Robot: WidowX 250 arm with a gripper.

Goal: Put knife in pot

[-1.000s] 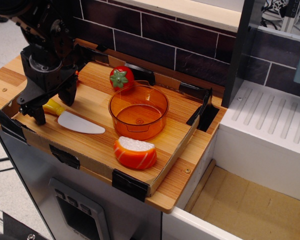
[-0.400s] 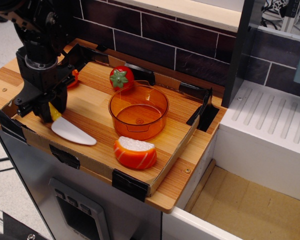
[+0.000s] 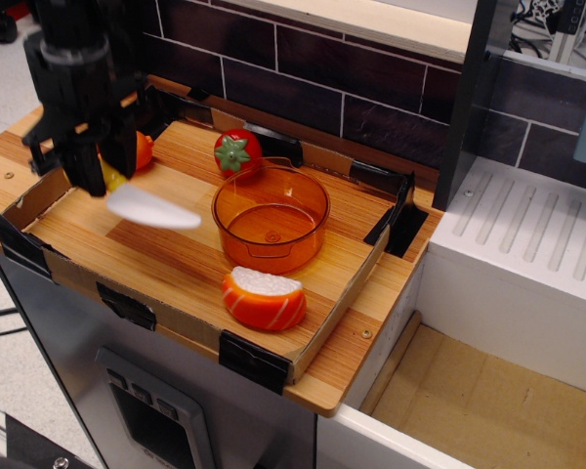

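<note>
A black gripper at the left of the tray holds the knife clear of the wooden board. Its fingers are closed on the yellow handle, only a sliver of which shows beneath them. The white blade sticks out from the gripper toward the right and slightly downward in the picture, its pointed tip aimed at the pot. The blade looks blurred.

The knife hangs to the left of the pot, near its rim but not over it, with a strip of bare board showing between tip and pot wall. The pot stands upright near the middle of the tray, open side up.

Just behind the gripper, partly hidden by it, lies a carrot. A red tomato with a green star-shaped cap sits behind the pot, close to its far rim. An orange-and-white half-round toy rests in front of the pot, toward the tray's near edge, just beside the pot's base.

The tray is a low cardboard frame with black corner pieces, set on a wooden counter. Dark tiles line the wall behind it. To the right, a white sink with a ribbed drainer stands beside the counter.
</note>
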